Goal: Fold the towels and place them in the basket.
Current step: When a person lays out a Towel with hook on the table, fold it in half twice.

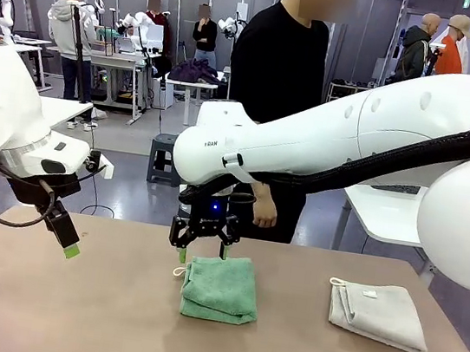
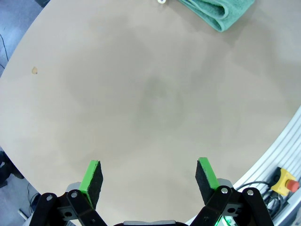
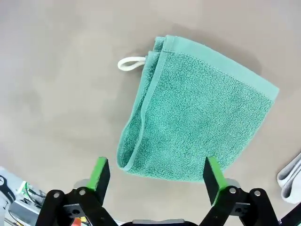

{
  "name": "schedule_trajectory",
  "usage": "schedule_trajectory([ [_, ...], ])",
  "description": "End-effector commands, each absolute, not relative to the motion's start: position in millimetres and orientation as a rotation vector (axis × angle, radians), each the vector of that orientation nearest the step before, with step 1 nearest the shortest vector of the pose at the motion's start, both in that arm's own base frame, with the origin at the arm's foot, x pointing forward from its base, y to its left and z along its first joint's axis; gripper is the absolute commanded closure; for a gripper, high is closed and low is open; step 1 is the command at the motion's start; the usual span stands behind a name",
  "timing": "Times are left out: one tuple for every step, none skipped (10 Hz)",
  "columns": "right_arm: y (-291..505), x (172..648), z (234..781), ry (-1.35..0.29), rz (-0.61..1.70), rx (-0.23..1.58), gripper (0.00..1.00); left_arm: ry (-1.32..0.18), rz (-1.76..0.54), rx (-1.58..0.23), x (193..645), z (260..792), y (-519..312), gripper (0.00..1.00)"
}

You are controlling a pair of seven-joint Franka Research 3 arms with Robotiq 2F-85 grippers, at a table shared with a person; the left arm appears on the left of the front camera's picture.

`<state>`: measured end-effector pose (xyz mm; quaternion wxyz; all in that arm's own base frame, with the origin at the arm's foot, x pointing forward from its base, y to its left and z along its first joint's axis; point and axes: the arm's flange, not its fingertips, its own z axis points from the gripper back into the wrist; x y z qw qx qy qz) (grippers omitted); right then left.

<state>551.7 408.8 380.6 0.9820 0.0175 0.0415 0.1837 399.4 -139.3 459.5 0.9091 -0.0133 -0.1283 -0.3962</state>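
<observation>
The green towel [image 1: 221, 289] lies folded in the middle of the table, its white loop [image 3: 130, 63] sticking out at one corner. Just above its far edge hovers my right gripper [image 1: 204, 246], open and holding nothing; in the right wrist view the green towel [image 3: 197, 127] lies flat below the spread fingers of the gripper [image 3: 156, 176]. The cream-white towel [image 1: 378, 313] lies folded at the right. My left gripper [image 1: 68, 244] hangs open over bare table at the left, and in its wrist view [image 2: 150, 176] a corner of the green towel [image 2: 218, 12] shows far off. The basket is out of view.
A person in black [image 1: 278, 68] stands at the far side of the table [image 1: 66, 319], one hand [image 1: 261, 217] hanging just behind my right gripper. A yellow box with a red button [image 2: 288, 181] sits beyond the table's edge near my left arm.
</observation>
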Motion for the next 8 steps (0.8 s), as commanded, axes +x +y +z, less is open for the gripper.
schedule_trajectory([
  [407.3,552.6,380.2,0.079,0.372,0.025,0.0,-0.263,-0.808,-0.014,401.0,461.2,-139.6,0.0],
  [407.3,552.6,380.2,0.079,0.372,0.025,0.0,-0.263,-0.808,-0.014,401.0,461.2,-139.6,0.0],
  [407.3,552.6,380.2,0.079,0.372,0.025,0.0,-0.263,-0.808,-0.014,401.0,461.2,-139.6,0.0],
  [407.3,552.6,380.2,0.079,0.372,0.025,0.0,-0.263,-0.808,-0.014,401.0,461.2,-139.6,0.0],
  [407.3,552.6,380.2,0.079,0.372,0.025,0.0,-0.263,-0.808,-0.014,401.0,461.2,-139.6,0.0],
  [407.3,552.6,380.2,0.079,0.372,0.025,0.0,-0.263,-0.808,-0.014,401.0,461.2,-139.6,0.0],
  [407.3,552.6,380.2,0.079,0.372,0.025,0.0,-0.263,-0.808,-0.014,401.0,461.2,-139.6,0.0],
  [407.3,552.6,380.2,0.079,0.372,0.025,0.0,-0.263,-0.808,-0.014,401.0,461.2,-139.6,0.0],
])
